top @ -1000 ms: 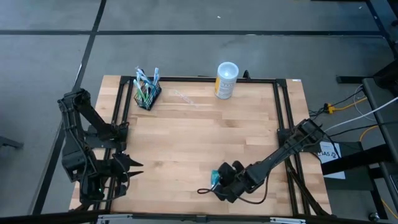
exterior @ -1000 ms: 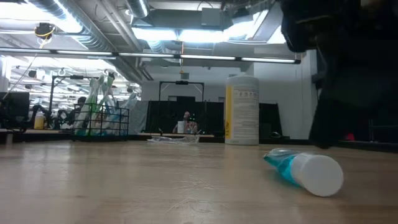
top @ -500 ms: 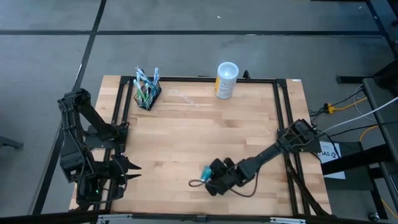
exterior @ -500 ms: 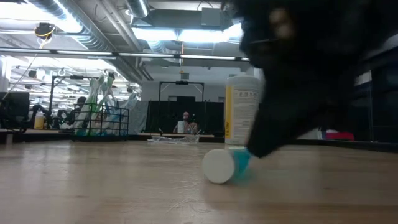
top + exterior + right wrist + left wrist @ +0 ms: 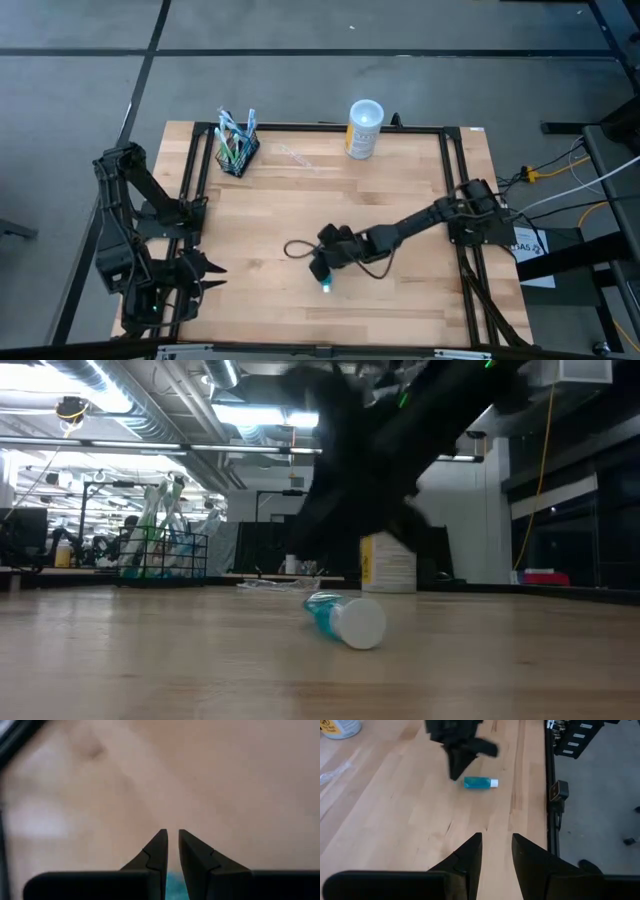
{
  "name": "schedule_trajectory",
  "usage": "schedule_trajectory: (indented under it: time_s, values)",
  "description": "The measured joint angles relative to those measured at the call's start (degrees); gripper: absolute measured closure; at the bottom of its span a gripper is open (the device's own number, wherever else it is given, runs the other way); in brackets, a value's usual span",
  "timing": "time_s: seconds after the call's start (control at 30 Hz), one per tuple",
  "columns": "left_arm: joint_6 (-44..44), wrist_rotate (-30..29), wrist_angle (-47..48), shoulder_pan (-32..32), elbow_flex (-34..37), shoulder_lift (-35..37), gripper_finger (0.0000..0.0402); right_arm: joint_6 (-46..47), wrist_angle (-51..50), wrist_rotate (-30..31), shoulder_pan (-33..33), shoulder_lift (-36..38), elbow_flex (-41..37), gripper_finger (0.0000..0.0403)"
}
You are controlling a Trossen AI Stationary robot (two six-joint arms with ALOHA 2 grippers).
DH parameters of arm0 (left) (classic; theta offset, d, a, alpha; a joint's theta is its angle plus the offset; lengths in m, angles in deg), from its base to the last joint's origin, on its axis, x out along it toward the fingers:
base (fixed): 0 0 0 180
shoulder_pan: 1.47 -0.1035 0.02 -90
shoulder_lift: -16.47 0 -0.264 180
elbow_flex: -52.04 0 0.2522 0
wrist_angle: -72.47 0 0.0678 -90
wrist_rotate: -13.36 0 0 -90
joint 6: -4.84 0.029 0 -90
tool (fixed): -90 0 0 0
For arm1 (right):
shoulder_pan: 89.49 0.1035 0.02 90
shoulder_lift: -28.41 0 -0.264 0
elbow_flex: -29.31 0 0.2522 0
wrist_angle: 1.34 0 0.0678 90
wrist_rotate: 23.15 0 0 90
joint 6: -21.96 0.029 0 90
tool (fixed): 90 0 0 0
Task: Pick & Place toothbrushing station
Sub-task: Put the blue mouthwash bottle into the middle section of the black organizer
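Note:
The toothbrushing station (image 5: 237, 148), a black wire holder with toothbrushes standing in it, sits at the table's far left, also in the low view (image 5: 160, 552). A blue tube with a white cap (image 5: 325, 276) lies flat mid-table, cap toward the near edge (image 5: 480, 782). My right gripper (image 5: 305, 250) reaches over it from the right, slanting down. Its fingers (image 5: 172, 832) are only a slit apart with nothing between the tips. The tube lies under the fingers' rear part. My left gripper (image 5: 497, 842) waits open at the near left corner. My right gripper hovers just over the blue tube's far end (image 5: 467, 782); I cannot tell whether a finger touches it. The tube lies flat on the table, not lifted.
A white-and-yellow cup (image 5: 364, 128) stands at the far edge, right of centre. A clear wrapper (image 5: 300, 157) lies between it and the station. A black frame rail (image 5: 455, 180) runs along the table's sides. Bare wood lies left of the tube.
My right gripper has swept from the near right of the table toward the left and the far edge. The blue tube has slid a little leftward along the table with it, its cap still pointing at the near edge.

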Motion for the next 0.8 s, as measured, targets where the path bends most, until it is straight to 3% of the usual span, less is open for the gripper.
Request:
schedule_trajectory:
  time_s: [0.33,0.63,0.8]
  values:
    - [0.4,-1.2,0.6,0.3,0.0,0.0,0.0300,12.2,-3.1,-3.3,8.8,1.1,0.1,0.0345]
    - [1.1,-2.2,0.4,0.6,0.0,0.0,0.0300,18.3,-7.6,-3.5,4.5,1.0,0.0,0.0287]
    - [0.6,-2.3,-0.1,2.0,0.0,0.0,0.0300,19.1,-9.0,-7.0,2.1,0.0,0.0,0.0257]
